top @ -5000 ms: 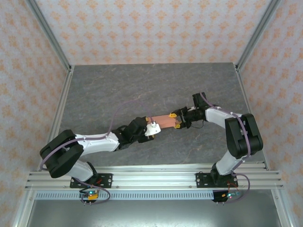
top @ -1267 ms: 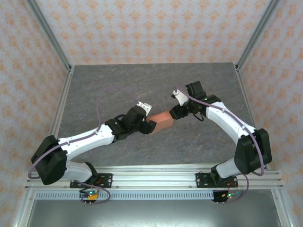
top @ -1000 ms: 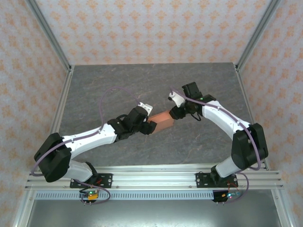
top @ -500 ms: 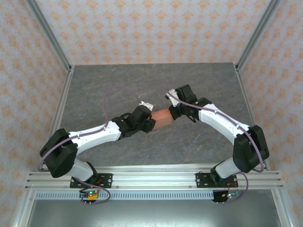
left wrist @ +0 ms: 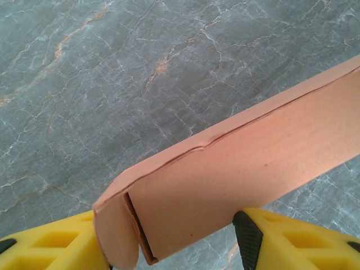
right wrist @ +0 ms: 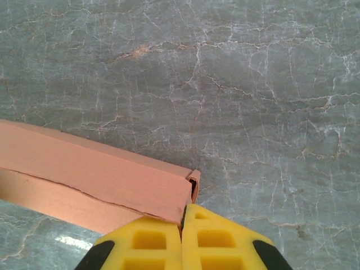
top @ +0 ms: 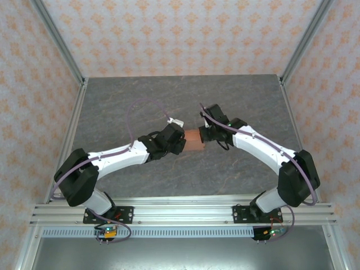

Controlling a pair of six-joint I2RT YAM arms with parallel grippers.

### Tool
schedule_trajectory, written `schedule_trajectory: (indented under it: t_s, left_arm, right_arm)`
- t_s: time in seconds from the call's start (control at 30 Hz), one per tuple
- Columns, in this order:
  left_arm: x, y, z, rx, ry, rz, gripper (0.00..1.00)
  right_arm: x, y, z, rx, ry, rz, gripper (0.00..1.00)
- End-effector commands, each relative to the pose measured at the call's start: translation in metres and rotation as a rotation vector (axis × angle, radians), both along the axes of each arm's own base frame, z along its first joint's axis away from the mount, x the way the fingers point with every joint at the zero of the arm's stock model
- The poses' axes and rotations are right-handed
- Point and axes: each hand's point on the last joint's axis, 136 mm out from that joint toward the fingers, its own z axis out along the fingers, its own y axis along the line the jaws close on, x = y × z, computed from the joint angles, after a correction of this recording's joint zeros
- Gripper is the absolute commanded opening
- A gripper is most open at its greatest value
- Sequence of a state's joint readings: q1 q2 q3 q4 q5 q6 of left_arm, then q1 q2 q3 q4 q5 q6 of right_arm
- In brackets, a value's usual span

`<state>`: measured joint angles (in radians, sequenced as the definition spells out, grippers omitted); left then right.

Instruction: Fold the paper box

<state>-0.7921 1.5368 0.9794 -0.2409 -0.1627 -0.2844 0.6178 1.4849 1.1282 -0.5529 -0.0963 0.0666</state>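
The salmon-orange paper box is a folded, long flat box held over the middle of the grey table between both grippers. My left gripper is shut on its left end. In the left wrist view the box spans the gap between the yellow fingers, and its end flap is tucked in with a dark slit showing. My right gripper is at the other end. In the right wrist view its jaws are pressed together at the box's end corner, pinching the thin card edge.
The grey marbled table lies open all round the box. Aluminium frame rails run along both sides and the near edge, and patterned walls enclose the cell. Purple cables loop above both forearms.
Over the last second both grippers carried the box a little away from the bases. Less of the box shows between them.
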Motion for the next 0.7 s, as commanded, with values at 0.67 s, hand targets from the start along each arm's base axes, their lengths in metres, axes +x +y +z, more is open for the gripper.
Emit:
schedule_trajectory:
  t_s: [0.67]
  left_arm:
    - [0.011, -0.014, 0.004, -0.126, 0.042, 0.034, 0.6]
  right_arm:
    - [0.004, -0.002, -0.012, 0.189, 0.011, -0.335, 0.05]
